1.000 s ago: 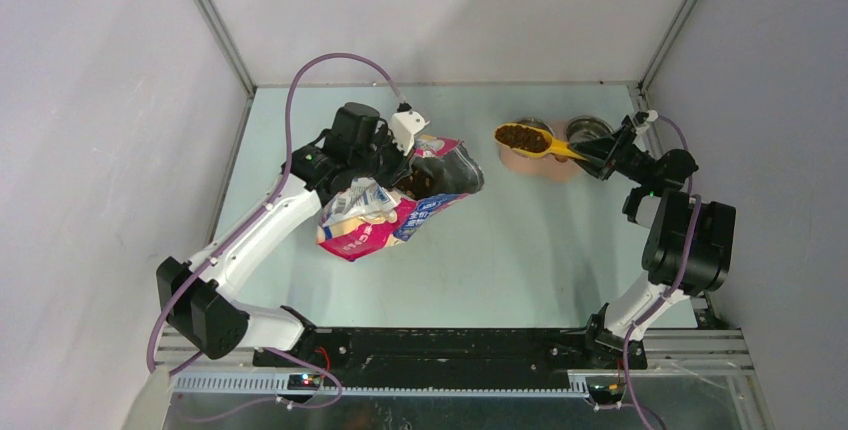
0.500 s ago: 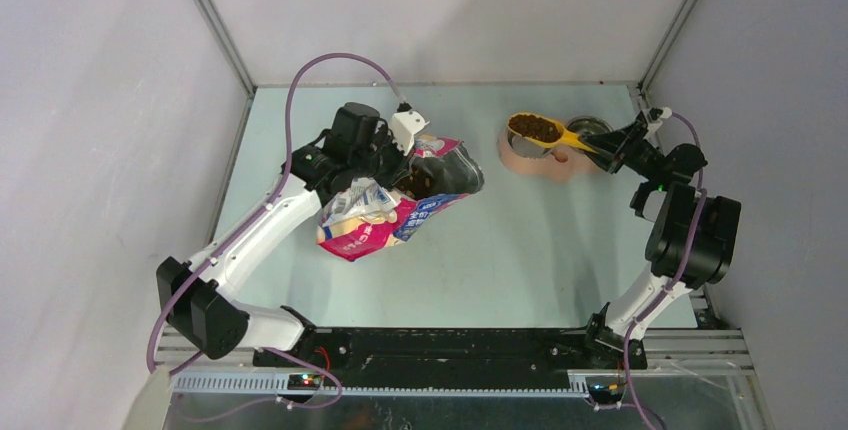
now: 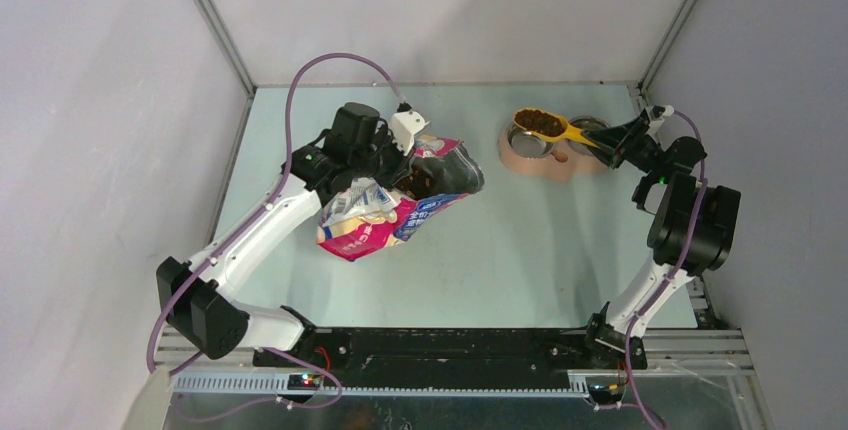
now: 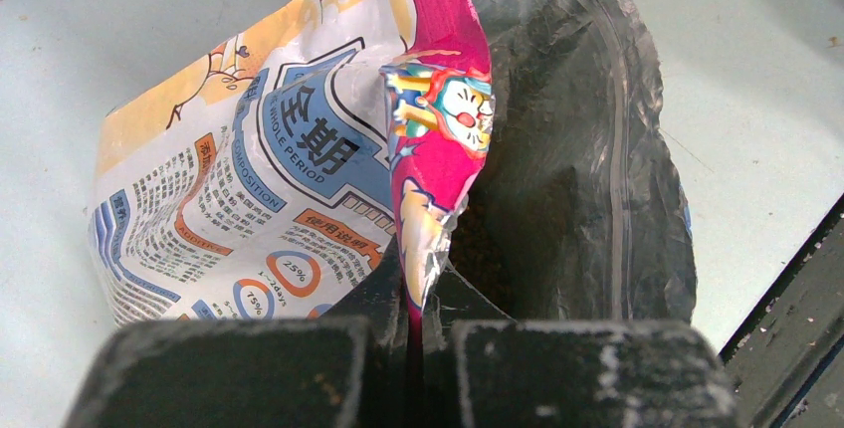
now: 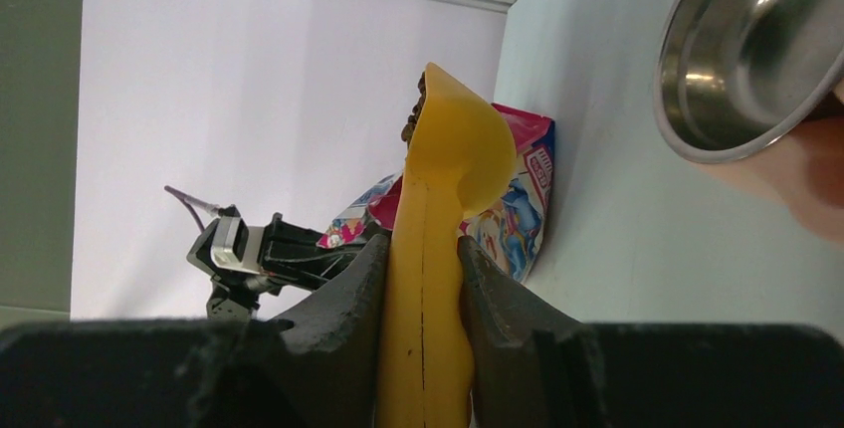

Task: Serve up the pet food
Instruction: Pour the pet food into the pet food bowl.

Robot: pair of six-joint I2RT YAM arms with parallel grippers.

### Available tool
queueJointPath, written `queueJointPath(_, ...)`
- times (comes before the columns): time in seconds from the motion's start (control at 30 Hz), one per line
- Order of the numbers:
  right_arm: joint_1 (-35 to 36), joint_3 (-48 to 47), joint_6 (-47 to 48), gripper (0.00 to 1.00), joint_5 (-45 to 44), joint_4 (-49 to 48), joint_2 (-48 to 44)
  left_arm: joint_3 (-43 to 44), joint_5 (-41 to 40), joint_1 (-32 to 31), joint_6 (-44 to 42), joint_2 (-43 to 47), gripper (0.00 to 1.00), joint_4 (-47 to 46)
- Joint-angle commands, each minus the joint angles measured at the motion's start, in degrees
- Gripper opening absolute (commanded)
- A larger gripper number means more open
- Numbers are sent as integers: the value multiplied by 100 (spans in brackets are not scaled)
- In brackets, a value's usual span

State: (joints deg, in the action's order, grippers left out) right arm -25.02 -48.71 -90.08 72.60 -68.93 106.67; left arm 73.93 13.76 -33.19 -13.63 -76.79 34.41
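Our left pincer [image 4: 416,311] stays clamped shut on the rim of the bag [image 4: 249,179], unmoved; we read "WHOLE PERIOD", "COMPOSITION", "25%". Our right pincer [image 5: 423,249] grips the yellow scoop [image 3: 577,137] by its handle; the pet food [image 3: 541,123] heaped in it has shifted rightward and back, over the left bowl [image 3: 522,145] of the feeder [image 3: 560,168].

My left arm [image 3: 262,228] stretches forward, elbow low, left gripper [image 4: 419,299] pinched tight on the bag [image 4: 249,179] edge; my right arm [image 3: 690,235] folds upright, right gripper [image 5: 423,279] clamping the scoop [image 5: 455,149] handle, pointing leftward.
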Motion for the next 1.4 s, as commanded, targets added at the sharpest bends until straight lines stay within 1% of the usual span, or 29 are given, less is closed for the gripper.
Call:
queueJointPath(0.0, -38, -375, 330, 0, -169, 26, 180, -15, 496, -65, -60, 245, 0, 79)
queueJointPath(0.67, -52, -802, 937, 0, -369, 354, 1118, 7, 479, -60, -75, 169, 0, 92)
queueJointPath(0.9, -56, -1014, 1493, 0, -554, 936, 1351, 16, 470, -65, -83, 139, 0, 115)
queueJointPath(1.07, -48, -1175, 1658, 0, -684, 1073, 1556, 23, 457, -65, -78, 115, 0, 124)
queueJointPath(1.37, 58, -1324, 2371, 0, -914, 1965, 1490, 34, 443, -65, -88, 116, 0, 130)
